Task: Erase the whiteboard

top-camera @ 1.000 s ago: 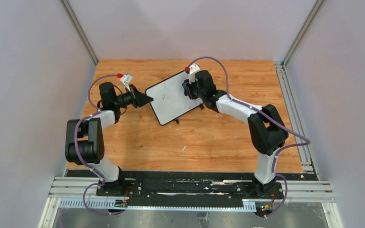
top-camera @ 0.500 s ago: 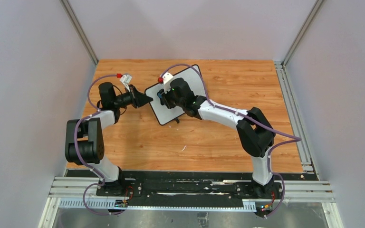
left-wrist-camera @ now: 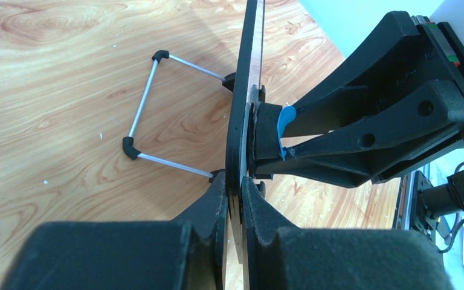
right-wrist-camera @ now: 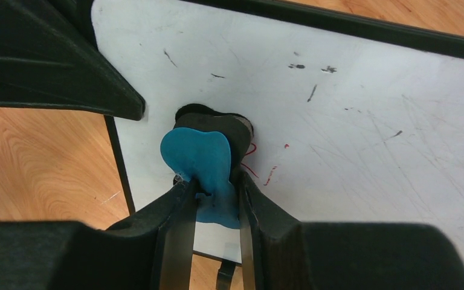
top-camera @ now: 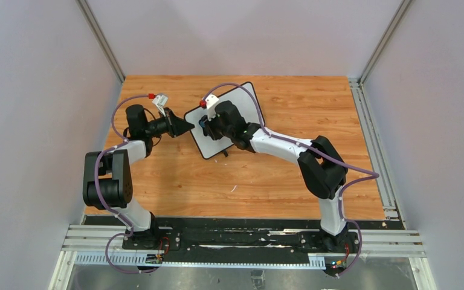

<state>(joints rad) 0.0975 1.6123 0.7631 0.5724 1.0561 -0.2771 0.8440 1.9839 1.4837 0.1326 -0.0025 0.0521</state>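
Left gripper (left-wrist-camera: 235, 184): jaws pressed together on the black frame of the whiteboard (right-wrist-camera: 368, 121), pinching its left edge. In the left wrist view the board shows edge-on between the two fingers.

Right gripper (right-wrist-camera: 214, 187): jaws part-way closed, pinching the blue eraser (right-wrist-camera: 196, 157) by its sides. The eraser's black pad lies flat against the white face, close to the edge that the left gripper holds. The two grippers stand near each other, one at the rim and one on the face.

Whiteboard: it sits at the far middle of the wooden table (top-camera: 175, 181), turned at an angle to the table's edges, its white face toward the right gripper. A wire stand (left-wrist-camera: 145, 115) with black corner pieces juts from its back and rests on the wood.

Board surface: small red marks (right-wrist-camera: 272, 175) lie just beside the eraser pad on its right. Short black smudges (right-wrist-camera: 311, 92) are scattered over the upper face, well apart from the pad. The rest of the face shows only faint grey scratches.
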